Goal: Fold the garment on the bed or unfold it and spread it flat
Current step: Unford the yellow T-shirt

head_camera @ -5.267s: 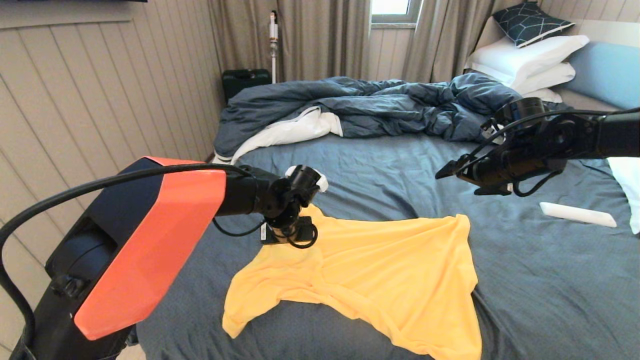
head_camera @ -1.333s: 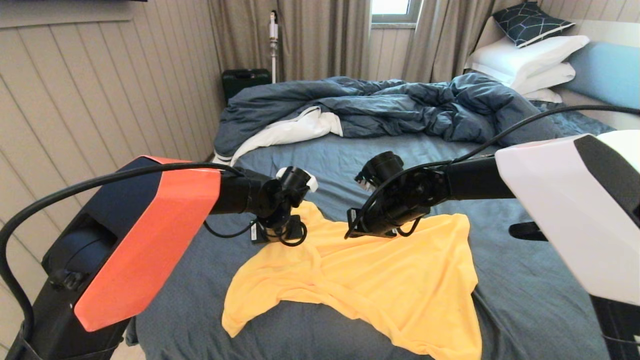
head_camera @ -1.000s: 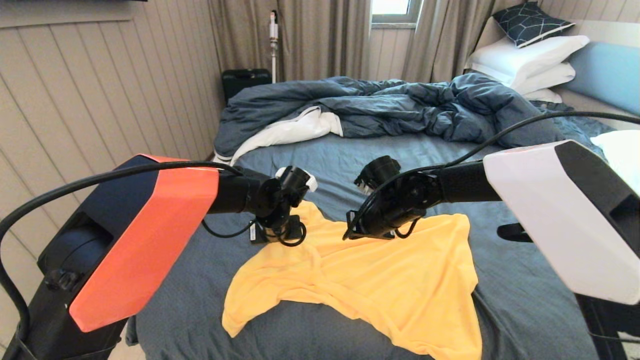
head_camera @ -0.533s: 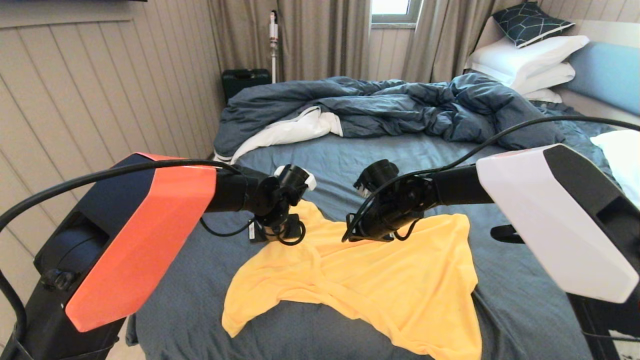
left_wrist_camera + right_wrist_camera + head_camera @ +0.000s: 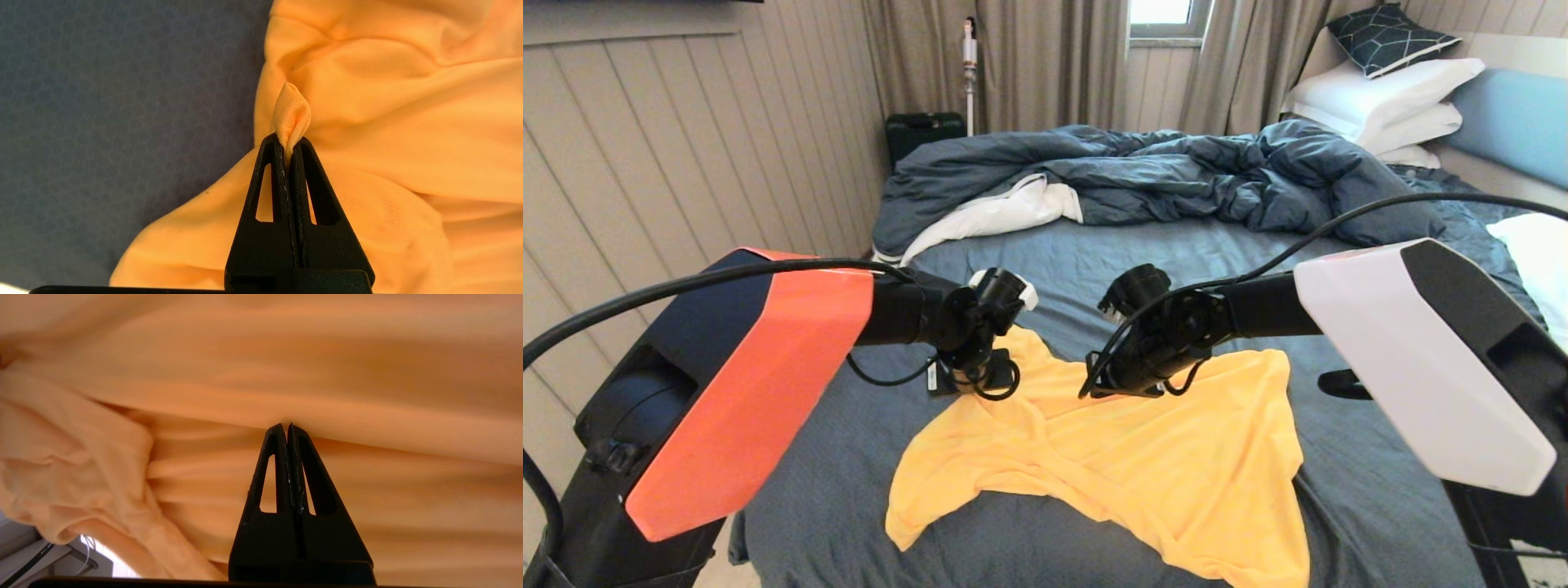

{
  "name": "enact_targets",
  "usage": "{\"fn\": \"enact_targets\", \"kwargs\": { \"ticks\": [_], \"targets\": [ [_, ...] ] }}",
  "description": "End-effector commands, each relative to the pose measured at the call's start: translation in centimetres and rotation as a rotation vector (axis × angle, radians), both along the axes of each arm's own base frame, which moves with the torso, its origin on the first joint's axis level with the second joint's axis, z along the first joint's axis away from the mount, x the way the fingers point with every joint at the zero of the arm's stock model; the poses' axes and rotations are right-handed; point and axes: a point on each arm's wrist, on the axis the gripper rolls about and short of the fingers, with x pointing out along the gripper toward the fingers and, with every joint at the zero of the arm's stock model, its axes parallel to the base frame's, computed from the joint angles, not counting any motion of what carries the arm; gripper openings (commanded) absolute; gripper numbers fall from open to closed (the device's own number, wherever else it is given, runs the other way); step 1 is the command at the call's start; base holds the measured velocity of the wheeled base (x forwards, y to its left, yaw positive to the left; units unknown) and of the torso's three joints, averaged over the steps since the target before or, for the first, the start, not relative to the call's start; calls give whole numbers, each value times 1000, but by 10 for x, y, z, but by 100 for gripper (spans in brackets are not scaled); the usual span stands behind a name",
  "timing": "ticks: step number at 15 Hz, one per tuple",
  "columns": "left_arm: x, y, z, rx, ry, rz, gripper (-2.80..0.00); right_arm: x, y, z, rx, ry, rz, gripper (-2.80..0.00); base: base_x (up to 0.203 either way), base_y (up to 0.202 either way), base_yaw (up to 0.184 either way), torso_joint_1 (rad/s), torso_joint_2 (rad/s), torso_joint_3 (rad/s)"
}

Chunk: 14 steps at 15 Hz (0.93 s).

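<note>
The garment (image 5: 1160, 457), a yellow-orange T-shirt, lies rumpled and partly spread on the near half of the bed (image 5: 1380, 425). My left gripper (image 5: 968, 384) is at the shirt's far left corner. In the left wrist view it (image 5: 288, 143) is shut on a small pinched fold of the garment (image 5: 408, 134), which sticks out past the tips. My right gripper (image 5: 1094, 388) hangs over the shirt's far edge near its middle. In the right wrist view it (image 5: 287, 426) is shut, its tips touching a ridge of the garment (image 5: 367, 367), and no cloth shows between the jaws.
A rumpled dark blue duvet (image 5: 1160, 175) with white underside fills the far half of the bed. White pillows (image 5: 1380, 98) and the light blue headboard (image 5: 1511, 114) are at the far right. A panelled wall (image 5: 686, 163) runs along the left, with a black case (image 5: 923, 131) beyond.
The right arm has swung from the bed's right side to the shirt's far edge, then crept slightly left and down. The left gripper keeps its hold and drifted slightly left; folds between the grippers shifted.
</note>
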Motion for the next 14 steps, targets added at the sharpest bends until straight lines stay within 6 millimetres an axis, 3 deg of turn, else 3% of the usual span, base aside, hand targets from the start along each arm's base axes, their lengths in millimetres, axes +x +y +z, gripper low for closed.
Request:
{"fn": "enact_targets", "kwargs": {
  "ticks": [1, 6, 10, 14],
  "targets": [
    [-2, 2, 4, 0, 2, 6, -280, 3, 1, -9, -6, 16, -2, -280, 0, 0, 0, 0, 0, 0],
    [-14, 10, 15, -3, 6, 13, -280, 17, -4, -37, -41, 54, -35, -280, 0, 0, 0, 0, 0, 0],
    [-19, 13, 26, -8, -2, 13, -280, 25, -8, -43, -81, 34, -75, -280, 0, 0, 0, 0, 0, 0],
    [-43, 25, 43, -13, 5, 16, -280, 29, -13, -43, -78, 28, -87, -280, 0, 0, 0, 0, 0, 0]
  ]
}}
